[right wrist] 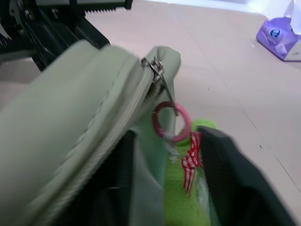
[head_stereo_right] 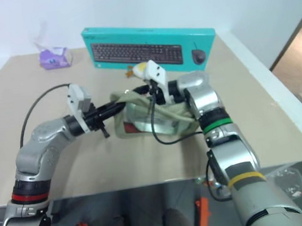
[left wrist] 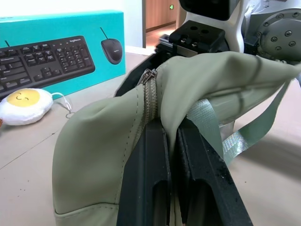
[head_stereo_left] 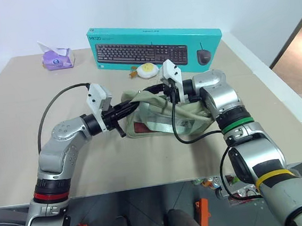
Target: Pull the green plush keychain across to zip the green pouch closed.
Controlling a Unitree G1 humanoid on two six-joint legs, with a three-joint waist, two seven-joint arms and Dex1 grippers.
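While the left gripper [head_stereo_left: 123, 110] clamps a fold of the green pouch [head_stereo_left: 156, 115] between its clenched jaws, the pouch rests bunched on the beige counter [head_stereo_left: 23, 120] near its middle. In the left wrist view the black fingers [left wrist: 150, 174] pinch the sage fabric right beside the zipper line. The right gripper [head_stereo_left: 166, 90] reaches in from the other side — its jaws bracket the green plush keychain [right wrist: 186, 188], which dangles from a pink ring [right wrist: 170, 121] on the zipper pull (a red checked ribbon sits on the plush). Whether those jaws have fully closed on the plush I cannot tell. Behind the pouch lie a fried-egg plush [head_stereo_left: 148, 70] and the teal keyboard box [head_stereo_left: 155, 44] — a purple tissue pack [head_stereo_left: 57, 59] sits at the far left corner.
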